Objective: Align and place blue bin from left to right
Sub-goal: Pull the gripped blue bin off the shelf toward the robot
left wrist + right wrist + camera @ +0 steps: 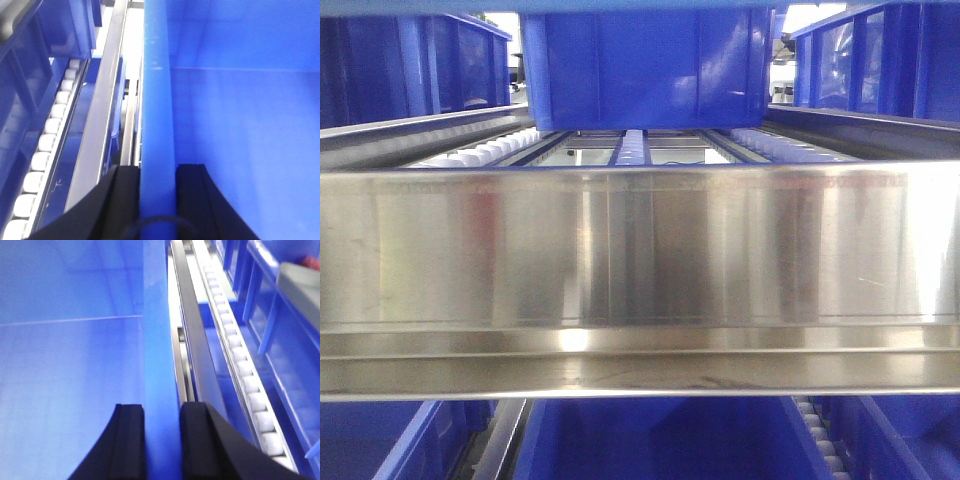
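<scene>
Jaws on both arms are clamped onto the blue bin. The left gripper straddles the rim of the bin's left side wall, one black finger outside and its partner inside, both flush to the plastic. The right gripper pinches the right side wall likewise, with at most a hairline gap at its outer finger. Judged purpose: a hold on opposite walls keeps a wide, tall crate level and square, so it can be shifted sideways without twisting against its neighbours. Location: the bin is near the camera, at the top edge of the front view, above the polished steel front beam, with roller tracks running toward the camera on either side of it. Whether its base rests on the rollers or hangs just clear cannot be determined from the front view. Neighbouring crates stand to its left and right, near but apart; lower crates show on the level beneath. Condition of the bin: medium blue, thick flat-topped rim. Interior walls are smooth and glossy, crossed by a faint horizontal line; no contents are visible in the portion shown. Alignment within the row cannot be confirmed from these views.
</scene>
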Robot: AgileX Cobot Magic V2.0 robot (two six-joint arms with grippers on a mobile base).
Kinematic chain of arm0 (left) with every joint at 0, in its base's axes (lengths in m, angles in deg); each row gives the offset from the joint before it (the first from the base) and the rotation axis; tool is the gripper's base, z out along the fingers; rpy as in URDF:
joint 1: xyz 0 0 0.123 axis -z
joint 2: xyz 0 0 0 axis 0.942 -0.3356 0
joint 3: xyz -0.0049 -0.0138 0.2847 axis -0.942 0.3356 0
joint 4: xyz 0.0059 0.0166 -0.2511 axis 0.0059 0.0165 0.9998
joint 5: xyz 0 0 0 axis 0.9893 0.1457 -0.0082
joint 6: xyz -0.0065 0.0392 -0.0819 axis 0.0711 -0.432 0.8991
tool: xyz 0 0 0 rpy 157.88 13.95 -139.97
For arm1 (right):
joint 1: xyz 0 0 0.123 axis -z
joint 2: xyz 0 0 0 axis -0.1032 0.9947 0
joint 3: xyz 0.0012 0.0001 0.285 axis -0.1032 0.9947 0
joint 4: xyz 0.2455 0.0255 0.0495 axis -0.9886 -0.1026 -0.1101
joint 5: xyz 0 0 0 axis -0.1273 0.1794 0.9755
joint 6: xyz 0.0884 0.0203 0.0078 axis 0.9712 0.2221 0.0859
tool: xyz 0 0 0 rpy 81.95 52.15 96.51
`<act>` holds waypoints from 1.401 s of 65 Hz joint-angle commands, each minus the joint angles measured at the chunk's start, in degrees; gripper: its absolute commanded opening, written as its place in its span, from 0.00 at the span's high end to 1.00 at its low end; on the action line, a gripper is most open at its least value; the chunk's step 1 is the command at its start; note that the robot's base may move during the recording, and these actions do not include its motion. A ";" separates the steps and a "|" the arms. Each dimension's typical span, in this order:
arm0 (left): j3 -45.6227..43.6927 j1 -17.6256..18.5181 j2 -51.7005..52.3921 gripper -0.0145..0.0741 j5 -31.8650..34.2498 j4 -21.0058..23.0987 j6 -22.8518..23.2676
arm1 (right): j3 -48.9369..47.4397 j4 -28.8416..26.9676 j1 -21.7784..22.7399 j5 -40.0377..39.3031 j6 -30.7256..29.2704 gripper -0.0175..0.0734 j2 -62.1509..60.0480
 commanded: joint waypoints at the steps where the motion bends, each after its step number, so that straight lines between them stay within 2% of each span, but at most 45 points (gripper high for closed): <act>1: -0.30 2.06 -0.13 0.96 5.45 2.77 0.31 | -0.32 -2.32 -1.55 -5.60 0.68 0.89 0.19; 20: -0.30 2.06 -0.13 0.96 5.45 2.43 -1.38 | -0.32 -2.32 -1.53 -5.60 0.58 0.89 0.19; 27: -0.30 2.06 -0.13 0.96 5.45 1.95 -1.74 | -0.32 -2.43 -1.53 -5.60 -2.00 0.89 0.19; 34: -0.30 2.06 -0.13 0.96 5.45 1.53 -4.73 | -0.32 -2.55 -1.53 -5.60 -3.23 0.89 0.19; 91: -0.30 2.06 -0.13 0.96 5.45 1.67 -4.40 | -0.32 -2.55 -1.53 -5.60 -3.20 0.89 0.19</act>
